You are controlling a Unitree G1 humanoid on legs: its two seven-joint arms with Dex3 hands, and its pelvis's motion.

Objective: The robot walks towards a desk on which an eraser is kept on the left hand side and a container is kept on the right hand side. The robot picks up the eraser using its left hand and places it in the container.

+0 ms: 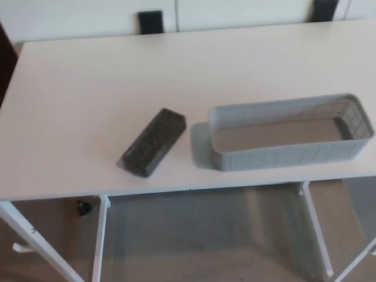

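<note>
Robot body, head view: you have nothing to log here, since neither the left hand nor the right hand, nor any part of either arm, comes into the picture. You cannot tell colours, shapes, cables, screws or markings from this view.

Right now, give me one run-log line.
phase: approach | eraser: on desk, left of container, apart | container: empty | hands: not in view

matt dark felt-like eraser, perforated grey mesh container, smooth white desk.
</note>
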